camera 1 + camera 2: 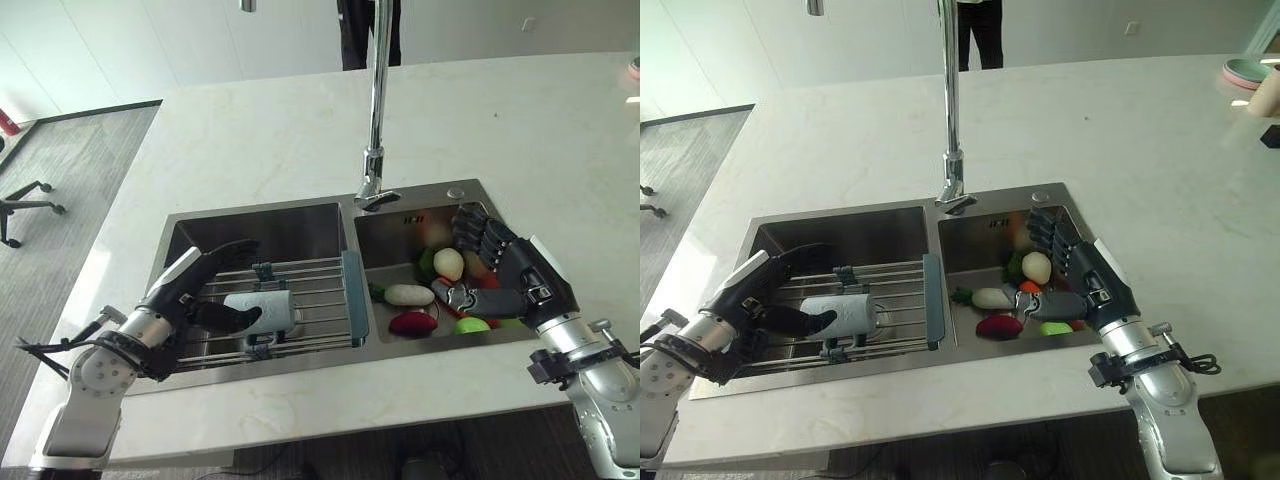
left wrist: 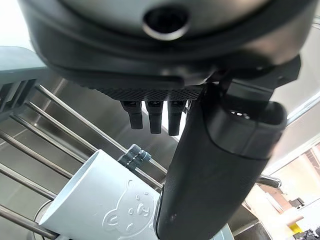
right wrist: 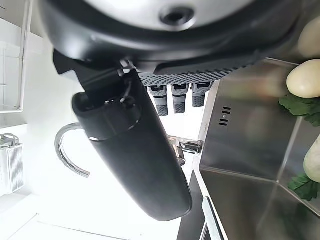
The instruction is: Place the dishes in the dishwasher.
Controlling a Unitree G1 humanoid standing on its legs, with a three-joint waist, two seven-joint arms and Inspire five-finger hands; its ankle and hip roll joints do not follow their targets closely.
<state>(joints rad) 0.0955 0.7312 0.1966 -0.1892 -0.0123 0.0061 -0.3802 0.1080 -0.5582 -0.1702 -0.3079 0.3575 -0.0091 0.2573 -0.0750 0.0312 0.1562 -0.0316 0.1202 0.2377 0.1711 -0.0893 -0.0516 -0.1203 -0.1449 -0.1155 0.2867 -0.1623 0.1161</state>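
From the left eye view, a pale cup (image 1: 262, 312) is seen lying on its side on the wire rack (image 1: 310, 300) set across the left basin of the sink (image 1: 250, 215). The left hand (image 1: 205, 290) is spread about the cup, fingers above and thumb below, loosely apart and probably not yet clamped, though contact cannot be judged for certain. The cup appears to be lined up for a grasp before being carried off to a dishwasher.

In the right eye view, the right hand (image 1: 1080, 280) is held over the right basin with its fingers straight and apart, nothing being gripped. Under it lie vegetables (image 1: 1020, 300), and the tall tap (image 1: 952, 120) stands between the two arms, where a lift could be obstructed.

In the left wrist view, the cup is found just beyond the thumb (image 2: 210, 170).

In the right wrist view, the fingers (image 3: 175, 97) are shown straight.
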